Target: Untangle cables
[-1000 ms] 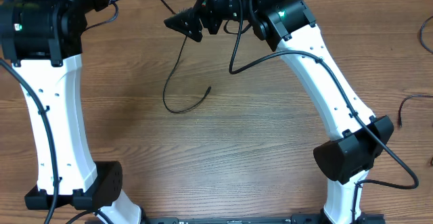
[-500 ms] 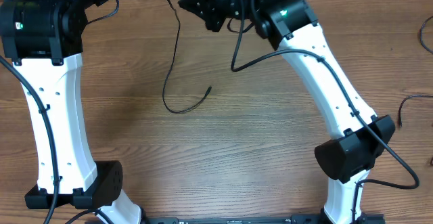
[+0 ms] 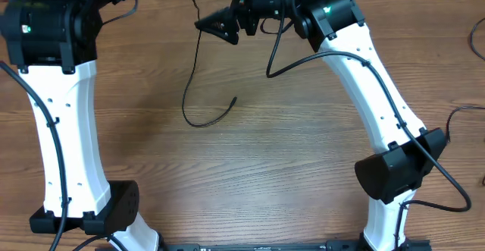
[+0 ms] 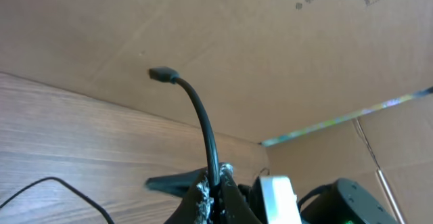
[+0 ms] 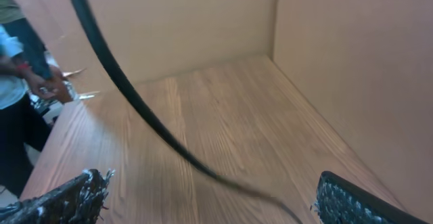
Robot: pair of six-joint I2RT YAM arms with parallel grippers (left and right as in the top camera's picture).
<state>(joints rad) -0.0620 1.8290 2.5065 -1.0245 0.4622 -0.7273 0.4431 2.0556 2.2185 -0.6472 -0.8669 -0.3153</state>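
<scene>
Nearest your arm bases, the wooden table (image 3: 265, 167) is bare in the middle. Just beyond that, the loose tail of one thin black cable (image 3: 186, 107) lies on the wood in a shallow hook, its free tip pointing up and to the right. From there the cable rises off the table toward the far edge, where both grippers work. Another thin black cord (image 3: 464, 110) lies at the table's right edge, well apart from this one. The left gripper (image 4: 215, 187) is pinching the cable near its upper end, fingertips pressed together on it, and a short stub arches above them, ending in a small plug (image 4: 161, 74). The right gripper (image 3: 227, 23) hovers just beside the hanging stretch. In its wrist view its fingers (image 5: 74, 197) are spread wide and hold nothing, while a black cord slants across ahead of them. Farthest back stands a cardboard wall (image 4: 270, 48). You appear to be at the step of drawing one strand out straight. The next move probably calls for bringing the right gripper's spread fingers around the hanging cord, closing gently, then letting go with the left gripper as the right carries the cable off to the right.
</scene>
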